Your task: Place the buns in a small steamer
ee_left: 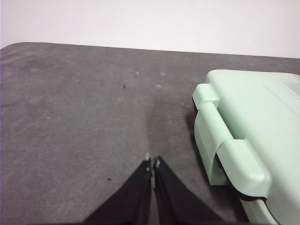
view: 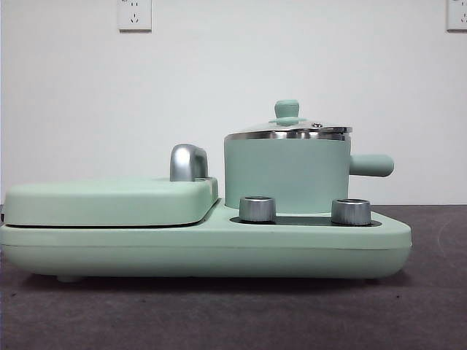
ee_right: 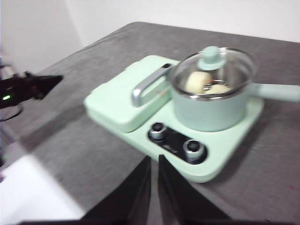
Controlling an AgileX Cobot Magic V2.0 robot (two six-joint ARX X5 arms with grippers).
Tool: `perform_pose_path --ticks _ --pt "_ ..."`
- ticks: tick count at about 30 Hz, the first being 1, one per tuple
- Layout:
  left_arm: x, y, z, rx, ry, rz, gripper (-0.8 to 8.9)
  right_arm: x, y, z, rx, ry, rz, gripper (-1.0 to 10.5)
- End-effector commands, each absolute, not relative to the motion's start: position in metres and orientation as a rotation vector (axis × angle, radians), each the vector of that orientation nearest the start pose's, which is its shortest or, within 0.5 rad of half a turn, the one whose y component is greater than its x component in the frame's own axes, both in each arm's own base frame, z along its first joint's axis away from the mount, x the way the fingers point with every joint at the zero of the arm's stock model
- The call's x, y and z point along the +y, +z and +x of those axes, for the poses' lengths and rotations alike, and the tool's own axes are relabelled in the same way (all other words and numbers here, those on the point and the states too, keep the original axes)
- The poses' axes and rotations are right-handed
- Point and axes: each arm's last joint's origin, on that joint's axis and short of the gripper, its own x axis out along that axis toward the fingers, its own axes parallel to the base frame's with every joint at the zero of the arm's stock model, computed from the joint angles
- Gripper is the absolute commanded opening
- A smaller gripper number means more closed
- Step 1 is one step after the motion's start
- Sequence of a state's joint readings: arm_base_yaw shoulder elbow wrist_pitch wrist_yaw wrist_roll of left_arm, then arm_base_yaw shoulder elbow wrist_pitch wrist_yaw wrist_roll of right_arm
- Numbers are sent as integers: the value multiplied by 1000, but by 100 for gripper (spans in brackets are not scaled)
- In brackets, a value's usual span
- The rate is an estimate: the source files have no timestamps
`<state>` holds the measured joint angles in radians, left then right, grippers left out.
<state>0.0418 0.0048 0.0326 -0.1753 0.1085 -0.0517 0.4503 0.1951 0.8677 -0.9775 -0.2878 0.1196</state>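
Note:
The small steamer is a mint-green pot with a steel rim and side handle. It stands on the right half of the mint-green cooker base, with its green-knobbed lid on. In the right wrist view, two cream-white buns show through the glass lid inside the steamer. My right gripper is shut and empty, held above the table in front of the cooker. My left gripper is shut and empty, over bare table beside the cooker's left end.
The flat griddle lid with a chrome handle covers the cooker's left half. Two steel knobs sit on the front panel. The table is dark grey. A white wall stands behind. The left arm's tip shows in the right wrist view.

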Motion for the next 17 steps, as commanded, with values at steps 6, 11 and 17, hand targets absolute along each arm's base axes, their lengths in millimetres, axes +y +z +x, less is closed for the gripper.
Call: perform_pose_path --ticks 6,11,17 --pt "1 150 95 174 -65 -55 16 14 304 34 246 404 110 24" --pt "1 150 95 174 -65 -56 16 12 274 64 130 290 120 24" --pt "1 150 95 174 -65 -56 16 7 236 78 111 176 115 24"
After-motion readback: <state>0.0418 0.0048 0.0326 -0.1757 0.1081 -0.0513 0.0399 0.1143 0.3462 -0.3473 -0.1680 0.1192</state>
